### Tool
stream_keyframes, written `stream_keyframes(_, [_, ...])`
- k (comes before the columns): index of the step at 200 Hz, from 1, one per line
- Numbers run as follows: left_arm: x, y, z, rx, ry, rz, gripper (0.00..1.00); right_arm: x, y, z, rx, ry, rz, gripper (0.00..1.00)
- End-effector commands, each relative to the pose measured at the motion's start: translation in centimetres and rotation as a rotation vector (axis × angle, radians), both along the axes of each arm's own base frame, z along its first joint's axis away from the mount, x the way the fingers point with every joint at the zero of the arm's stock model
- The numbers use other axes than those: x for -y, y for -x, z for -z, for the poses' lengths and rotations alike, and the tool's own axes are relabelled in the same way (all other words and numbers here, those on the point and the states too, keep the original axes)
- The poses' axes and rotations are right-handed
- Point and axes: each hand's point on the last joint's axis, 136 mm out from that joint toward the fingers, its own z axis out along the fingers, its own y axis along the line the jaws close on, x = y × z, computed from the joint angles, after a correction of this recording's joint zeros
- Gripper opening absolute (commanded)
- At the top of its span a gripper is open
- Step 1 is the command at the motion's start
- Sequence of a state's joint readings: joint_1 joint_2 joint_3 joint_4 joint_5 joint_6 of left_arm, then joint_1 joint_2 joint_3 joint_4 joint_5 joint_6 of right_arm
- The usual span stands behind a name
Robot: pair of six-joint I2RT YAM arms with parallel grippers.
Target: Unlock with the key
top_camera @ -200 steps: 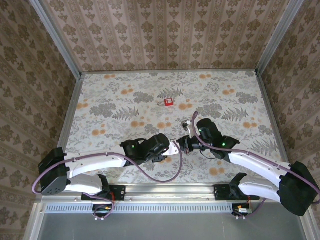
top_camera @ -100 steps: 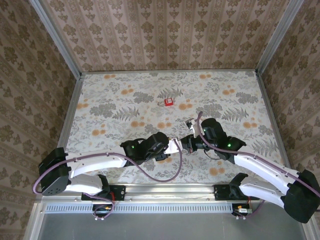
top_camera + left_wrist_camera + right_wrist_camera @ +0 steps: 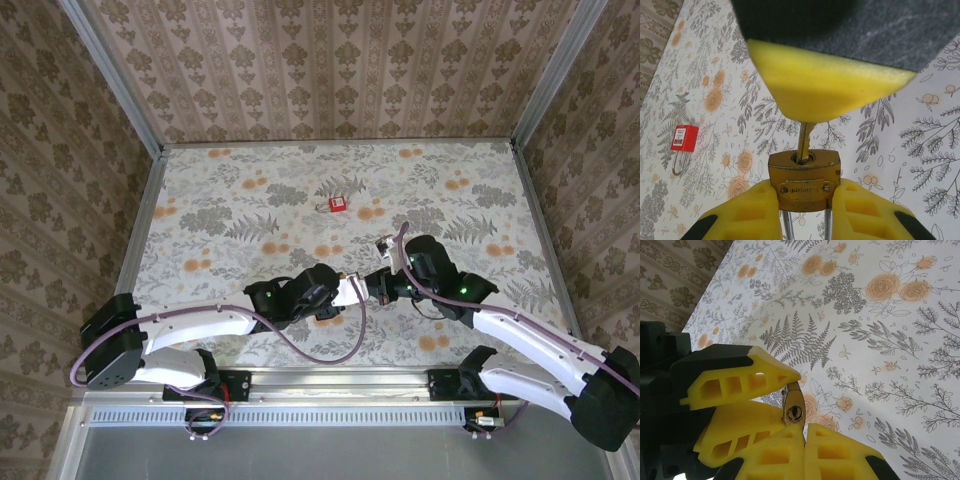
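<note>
A brass padlock (image 3: 804,180) is held above the table, keyhole end facing away from my left gripper (image 3: 804,196), which is shut on its body with the shackle running back between the yellow fingers. A brass key (image 3: 805,142) has its tip just at the keyhole. My right gripper (image 3: 805,432) is shut on the key's head, which its yellow pads (image 3: 820,85) hide. From the right wrist, the padlock (image 3: 793,407) shows end-on between the left fingers (image 3: 735,377). From above, both grippers (image 3: 350,291) (image 3: 377,285) meet at the table's near middle.
A small red padlock (image 3: 338,204) (image 3: 684,138) lies flat on the floral tablecloth (image 3: 250,200) farther back, near the centre. Patterned walls close in the table on the left, back and right.
The right wrist has shifted slightly right and turned. The left arm has edged right with it. Both grips stay as they were.
</note>
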State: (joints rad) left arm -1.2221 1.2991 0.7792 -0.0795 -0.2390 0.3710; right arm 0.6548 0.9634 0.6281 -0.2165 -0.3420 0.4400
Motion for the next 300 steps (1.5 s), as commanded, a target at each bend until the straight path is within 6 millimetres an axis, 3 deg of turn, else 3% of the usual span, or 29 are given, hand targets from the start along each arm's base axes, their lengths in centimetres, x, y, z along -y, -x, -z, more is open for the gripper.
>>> stream_keyframes(1, [2.8, 0.3, -4.0, 0.025, 0.181, 0.044, 0.11, 0.2, 0.2, -0.3, 0.006, 0.019, -0.009, 0.0])
stream_keyframes(300, [2.6, 0.5, -3.2, 0.025, 0.14, 0.042, 0.11, 1.3, 0.6, -1.5, 0.0, -0.024, 0.023, 0.0])
